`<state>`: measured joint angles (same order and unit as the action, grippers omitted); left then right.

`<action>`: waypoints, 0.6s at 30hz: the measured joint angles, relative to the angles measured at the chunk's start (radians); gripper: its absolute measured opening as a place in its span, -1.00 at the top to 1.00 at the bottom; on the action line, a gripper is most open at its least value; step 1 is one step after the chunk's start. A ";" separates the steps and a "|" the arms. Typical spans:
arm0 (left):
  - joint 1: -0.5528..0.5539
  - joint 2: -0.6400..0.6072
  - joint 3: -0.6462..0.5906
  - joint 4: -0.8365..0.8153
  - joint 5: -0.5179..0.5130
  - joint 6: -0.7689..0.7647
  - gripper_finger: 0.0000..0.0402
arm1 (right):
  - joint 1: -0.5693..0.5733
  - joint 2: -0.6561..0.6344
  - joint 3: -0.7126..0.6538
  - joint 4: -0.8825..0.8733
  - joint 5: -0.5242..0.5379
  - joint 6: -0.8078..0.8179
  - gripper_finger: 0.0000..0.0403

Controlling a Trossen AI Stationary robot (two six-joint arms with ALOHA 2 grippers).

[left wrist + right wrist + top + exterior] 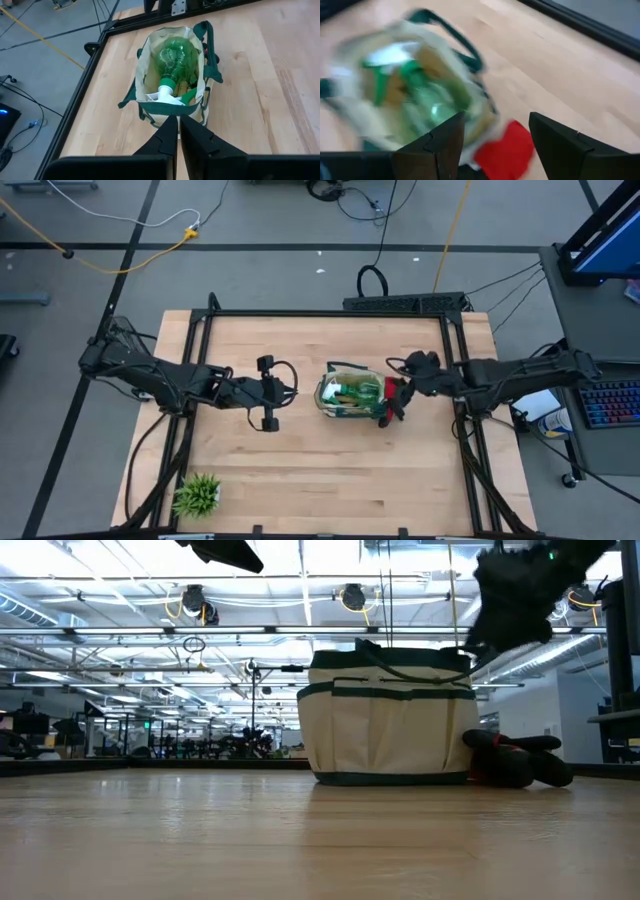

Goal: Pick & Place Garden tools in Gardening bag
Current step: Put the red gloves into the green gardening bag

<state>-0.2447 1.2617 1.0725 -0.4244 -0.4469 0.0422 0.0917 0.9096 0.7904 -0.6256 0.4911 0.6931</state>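
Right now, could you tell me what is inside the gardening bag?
The gardening bag holds a green spray bottle, white nozzle to the side, with wooden handles beside it. Whatever lies beneath them is covered.

Robotics lab: open hall, ceiling pipes (150, 635), floor cables (120, 240), keyboard (610, 402).

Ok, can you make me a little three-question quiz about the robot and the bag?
1. True or false: the green spray bottle is already inside the gardening bag.
2. Which gripper has its fingers spread wide open: A, the left gripper, or B, the right gripper?
3. Fill in: the red-and-black gloves lie on the table right beside the ____.

Key: 1 true. 2 B, it hangs above the gloves; the left one's fingers sit almost together, away from the bag. 3 bag.
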 joint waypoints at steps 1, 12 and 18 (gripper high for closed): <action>0.000 0.000 0.000 0.000 0.000 0.000 0.87 | -0.001 0.001 -0.015 -0.019 0.008 0.044 -0.08; 0.000 0.000 0.000 0.001 0.000 0.000 0.87 | -0.001 0.002 -0.318 0.144 0.003 0.328 -0.08; 0.000 0.000 0.000 0.007 0.000 0.000 0.87 | -0.017 0.001 -0.458 0.434 -0.044 0.334 -0.08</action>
<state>-0.2447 1.2617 1.0725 -0.4175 -0.4469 0.0425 0.0750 0.9108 0.3324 -0.1917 0.4475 1.0274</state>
